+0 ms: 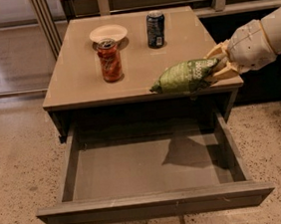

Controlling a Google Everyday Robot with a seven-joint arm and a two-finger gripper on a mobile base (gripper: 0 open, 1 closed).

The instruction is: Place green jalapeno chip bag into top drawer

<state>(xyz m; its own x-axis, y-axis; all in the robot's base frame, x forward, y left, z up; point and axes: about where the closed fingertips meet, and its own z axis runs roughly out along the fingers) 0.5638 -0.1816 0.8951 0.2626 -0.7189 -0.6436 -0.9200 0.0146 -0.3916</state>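
Note:
The green jalapeno chip bag [184, 76] hangs level in the air over the table's front edge, right of centre. My gripper [219, 64] comes in from the right and is shut on the bag's right end. The top drawer [155, 202] is pulled fully open below the tan table [77, 80], its smooth grey inside bare, with the bag's shadow on its right part. The bag is above the drawer's back right area.
An orange-red can [110, 60] stands on the table left of centre, a white bowl [108, 33] behind it, and a dark blue can [156, 29] at the back middle. A dark cabinet is to the right and speckled floor lies around.

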